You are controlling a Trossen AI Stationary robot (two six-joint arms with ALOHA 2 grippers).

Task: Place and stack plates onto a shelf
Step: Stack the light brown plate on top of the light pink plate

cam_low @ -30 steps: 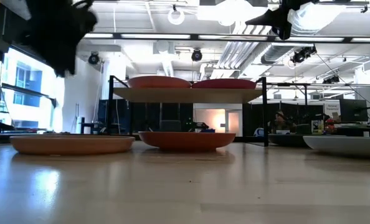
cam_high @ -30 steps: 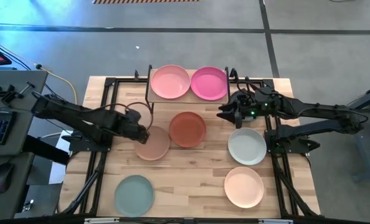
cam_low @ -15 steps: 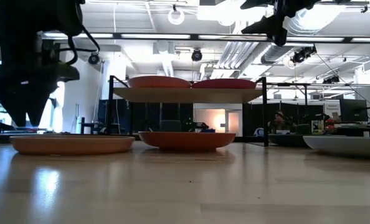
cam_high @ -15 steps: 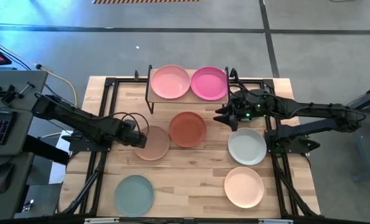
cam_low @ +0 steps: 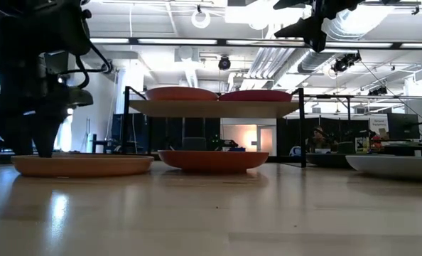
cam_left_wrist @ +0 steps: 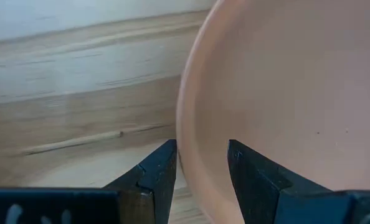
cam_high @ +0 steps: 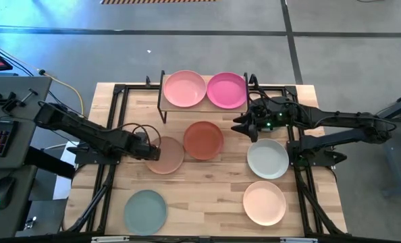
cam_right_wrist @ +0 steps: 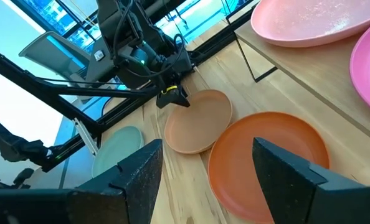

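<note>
The left gripper [cam_left_wrist: 200, 163] sits low at the near rim of the peach plate [cam_high: 167, 154], its fingers [cam_left_wrist: 157, 171] straddling the rim, one inside and one outside, not yet pinching. The plate lies flat on the table [cam_high: 207, 179], beside the terracotta plate [cam_high: 203, 140]. The right gripper [cam_high: 243, 125] hovers part open beside the shelf [cam_high: 163, 104].

hidden: shelf [cam_high: 204, 106] top under two plates | cut off: peach plate [cam_left_wrist: 284, 93]
</note>
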